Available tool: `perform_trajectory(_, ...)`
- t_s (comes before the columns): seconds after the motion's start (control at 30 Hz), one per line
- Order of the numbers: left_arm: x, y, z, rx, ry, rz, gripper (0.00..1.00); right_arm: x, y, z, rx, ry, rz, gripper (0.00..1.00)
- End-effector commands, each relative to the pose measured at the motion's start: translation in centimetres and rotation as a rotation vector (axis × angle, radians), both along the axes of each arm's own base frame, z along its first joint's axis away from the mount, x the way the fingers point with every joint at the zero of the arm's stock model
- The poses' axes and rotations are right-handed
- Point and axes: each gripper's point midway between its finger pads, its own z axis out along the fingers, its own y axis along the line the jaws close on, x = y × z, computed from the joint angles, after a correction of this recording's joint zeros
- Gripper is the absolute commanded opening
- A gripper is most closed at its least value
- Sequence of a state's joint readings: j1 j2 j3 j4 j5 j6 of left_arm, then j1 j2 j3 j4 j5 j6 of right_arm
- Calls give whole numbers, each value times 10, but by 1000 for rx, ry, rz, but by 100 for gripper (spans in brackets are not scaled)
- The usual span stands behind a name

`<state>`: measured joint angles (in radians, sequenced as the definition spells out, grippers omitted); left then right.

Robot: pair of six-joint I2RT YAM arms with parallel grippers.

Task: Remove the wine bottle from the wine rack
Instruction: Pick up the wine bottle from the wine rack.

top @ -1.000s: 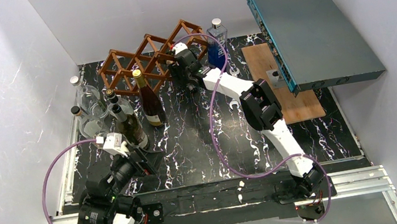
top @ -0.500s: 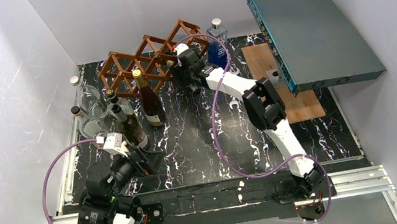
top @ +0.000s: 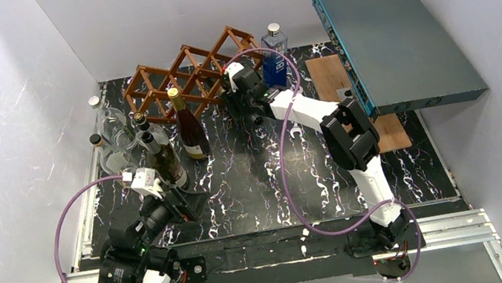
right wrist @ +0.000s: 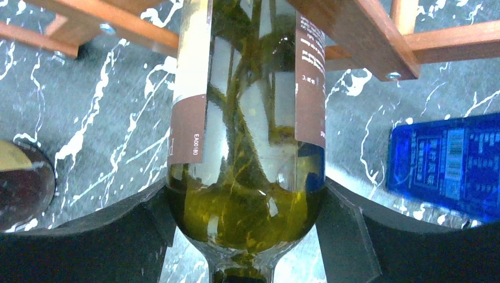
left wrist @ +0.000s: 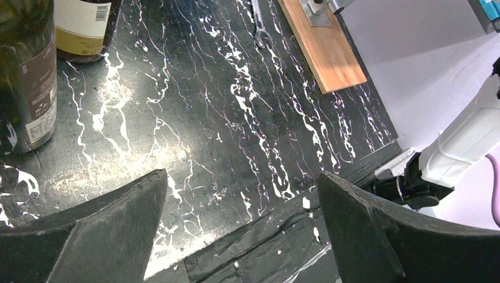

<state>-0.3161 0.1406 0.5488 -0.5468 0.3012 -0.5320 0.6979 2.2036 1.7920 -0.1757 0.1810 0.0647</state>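
right gripper (right wrist: 244, 206) pinches wine bottle (right wrist: 247, 112) at its shoulder; long axis runs straight ahead into wine rack (top: 172, 84) by tabletop's (top: 401, 164) far edge. left gripper (left wrist: 242, 227) spread, well apart.

A black tabletop (top: 240, 188) veined with white is filling the overhead view, with white walls (top: 3, 111) closing in on three sides. At about ten o'clock, two clear glass bottles (top: 110, 125) are standing upright near the edge. Just inward of them, a pair of dark bottles (top: 165, 162) is standing close together, and a taller dark bottle with a gold cap (top: 190, 128) is standing beside them. At one o'clock, a blue bottle with a silver cap (top: 275, 63) is standing by the back wall. At two o'clock, a flat wooden board (top: 328, 77) is lying on the tabletop, with a large grey-teal box (top: 399, 44) covering much of it. A small wrench (left wrist: 261, 35) is lying just beside the board.
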Motion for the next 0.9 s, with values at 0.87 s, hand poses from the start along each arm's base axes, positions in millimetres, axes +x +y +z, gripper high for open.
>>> perform_trajectory(0.87, 0, -7, 0, -1, -8, -46, 99, -62, -20, 69, 111, -171, 82, 17)
